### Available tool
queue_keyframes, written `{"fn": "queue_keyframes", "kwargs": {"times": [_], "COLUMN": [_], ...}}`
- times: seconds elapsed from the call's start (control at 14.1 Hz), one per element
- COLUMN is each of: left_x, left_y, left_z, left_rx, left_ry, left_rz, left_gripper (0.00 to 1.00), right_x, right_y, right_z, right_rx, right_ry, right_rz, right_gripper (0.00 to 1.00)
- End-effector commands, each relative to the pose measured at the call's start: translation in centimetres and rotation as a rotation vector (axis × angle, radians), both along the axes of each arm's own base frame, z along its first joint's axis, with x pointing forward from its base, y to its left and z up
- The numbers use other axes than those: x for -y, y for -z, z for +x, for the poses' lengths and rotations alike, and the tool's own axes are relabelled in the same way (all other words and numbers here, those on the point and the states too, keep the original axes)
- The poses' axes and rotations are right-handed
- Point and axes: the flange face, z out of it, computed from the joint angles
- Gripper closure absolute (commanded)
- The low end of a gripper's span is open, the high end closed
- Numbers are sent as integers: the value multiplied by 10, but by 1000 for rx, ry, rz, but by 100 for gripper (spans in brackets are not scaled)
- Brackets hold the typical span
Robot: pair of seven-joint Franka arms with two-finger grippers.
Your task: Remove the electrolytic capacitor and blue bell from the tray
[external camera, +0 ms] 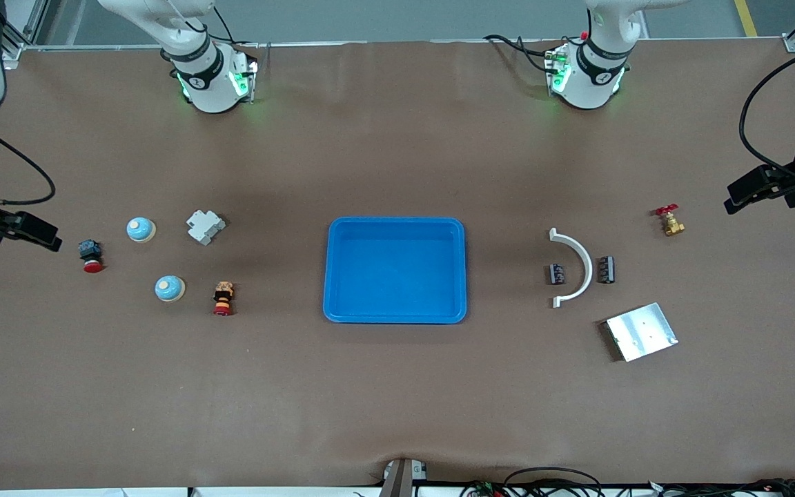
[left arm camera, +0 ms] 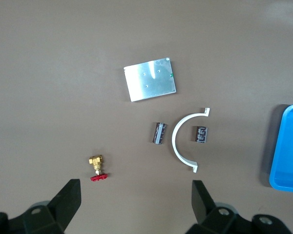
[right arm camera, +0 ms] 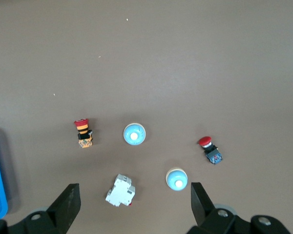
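Nearest your camera lies the flat silver metal plate [external camera: 641, 332], toward the left arm's end of the table. You have the left gripper [left arm camera: 135, 207] spread wide and empty, over the brass valve with red handle [left arm camera: 96, 168]; two small dark capacitors [external camera: 557, 274] flank a white curved plastic bracket [external camera: 575, 266]. Your right gripper [right arm camera: 134, 207] is equally wide, holding nothing, over two pale blue bells [external camera: 169, 288], a white breaker block [external camera: 205, 226] and two red-capped pushbuttons [external camera: 223, 298]. At the table's middle sits the blue plastic tray [external camera: 395, 317].

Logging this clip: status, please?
Left tool, right tool open, empty, high. Capacitors, bells on table, tray empty. Nothing obstructing.
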Motion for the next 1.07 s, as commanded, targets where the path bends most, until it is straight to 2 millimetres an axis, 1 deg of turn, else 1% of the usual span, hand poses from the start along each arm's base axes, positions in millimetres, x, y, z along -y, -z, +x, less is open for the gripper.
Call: {"fn": "queue_keyframes", "kwargs": {"times": [0.0, 0.21, 0.28, 0.5, 0.57, 0.64, 0.71, 0.93, 1.0], "left_x": [3, 7, 7, 12, 18, 39, 50, 50, 52], "left_y": [-6, -9, -11, -14, -15, -15, -12, -16, -14], "left_z": [-1, -2, -3, -4, -5, -6, -10, -19, -25], "left_rx": [-7, -1, 1, 4, 4, 1, -17, -22, -28], "left_ry": [9, 21, 18, 32, 45, 68, 85, 90, 93], "left_rz": [-11, -12, -27, -48, -43, -42, -35, -31, -28], "left_gripper": [0, 0, 0, 0, 0, 0, 0, 0, 0], "right_x": [3, 3, 2, 2, 3, 7, 9, 11, 11], "right_y": [-26, -32, -37, -39, -40, -40, -45, -61, -65], "right_z": [-14, -19, -22, -28, -30, -33, -34, -38, -39], "right_rx": [10, 6, 11, -7, -13, -29, -27, -11, -12], "right_ry": [-21, -21, -22, -17, -9, 2, 6, 6, 5], "right_rz": [9, 13, 13, 36, 67, 90, 102, 99, 99], "right_gripper": [0, 0, 0, 0, 0, 0, 0, 0, 0]}}
